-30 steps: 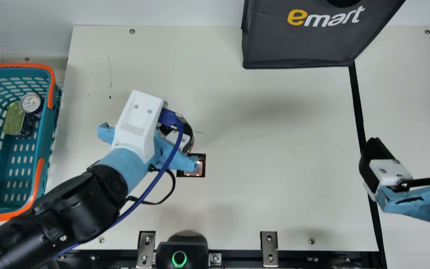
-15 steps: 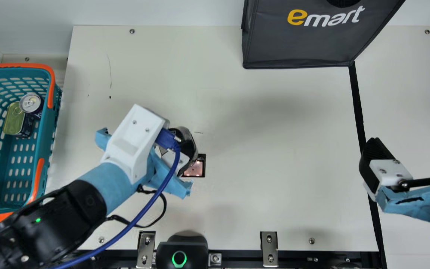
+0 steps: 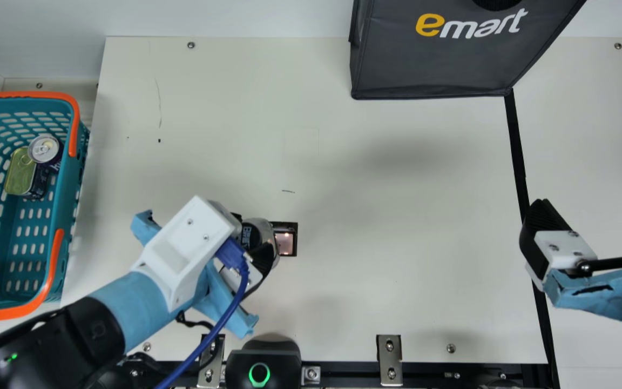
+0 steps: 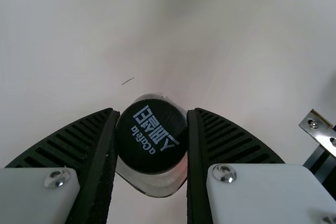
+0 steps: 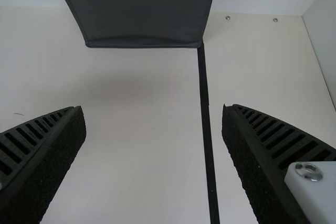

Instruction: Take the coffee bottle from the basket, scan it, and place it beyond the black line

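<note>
In the main view my left gripper (image 3: 251, 243) is shut on the coffee bottle (image 3: 259, 232), just left of the scanner window (image 3: 285, 242), which it partly covers. The left wrist view has the bottle's black cap (image 4: 151, 136) held upright between the fingertips of my left gripper (image 4: 151, 142). My right gripper (image 3: 592, 210) stands open and empty near the black line (image 3: 517, 146) in the main view. In the right wrist view, the black line (image 5: 206, 124) passes between the wide-apart fingers of my right gripper (image 5: 154, 124).
The teal basket (image 3: 68, 200) at far left holds a can (image 3: 45, 147) and a green-topped tin (image 3: 19, 172). A dark grey bag (image 3: 435, 59) stands at the back, by the black line's far end. A black device (image 3: 262, 362) sits at the front edge.
My left arm has moved toward the front edge and slightly left, with its gripper now beside the scanner window, bottle still held. The right arm has kept still.
</note>
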### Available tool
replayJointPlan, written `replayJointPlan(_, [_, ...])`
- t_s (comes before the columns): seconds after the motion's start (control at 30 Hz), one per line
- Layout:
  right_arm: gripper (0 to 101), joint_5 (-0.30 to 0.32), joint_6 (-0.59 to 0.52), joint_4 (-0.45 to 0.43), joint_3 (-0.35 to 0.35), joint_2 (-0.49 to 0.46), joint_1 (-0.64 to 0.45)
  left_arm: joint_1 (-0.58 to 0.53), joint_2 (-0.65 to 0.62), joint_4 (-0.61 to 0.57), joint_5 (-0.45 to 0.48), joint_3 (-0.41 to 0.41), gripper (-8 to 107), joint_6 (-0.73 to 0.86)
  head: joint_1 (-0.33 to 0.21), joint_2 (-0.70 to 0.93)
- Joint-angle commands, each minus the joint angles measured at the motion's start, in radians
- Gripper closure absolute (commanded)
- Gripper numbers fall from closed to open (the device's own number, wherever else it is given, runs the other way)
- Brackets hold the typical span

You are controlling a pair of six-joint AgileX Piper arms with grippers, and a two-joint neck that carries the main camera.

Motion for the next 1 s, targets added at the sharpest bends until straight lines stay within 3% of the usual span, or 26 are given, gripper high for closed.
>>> replayJointPlan(0.0, [10, 0.0, 0.0, 0.0, 0.0, 0.0, 0.0, -0.01, -0.007, -0.007, -0.006, 0.008, 89, 0.005, -0.026, 0.002])
replayJointPlan(0.97, [10, -0.001, 0.0, 0.0, 0.0, 0.0, 0.0, -0.037, -0.062, -0.108, -0.077, 0.09, 89, 0.094, -0.026, 0.002])
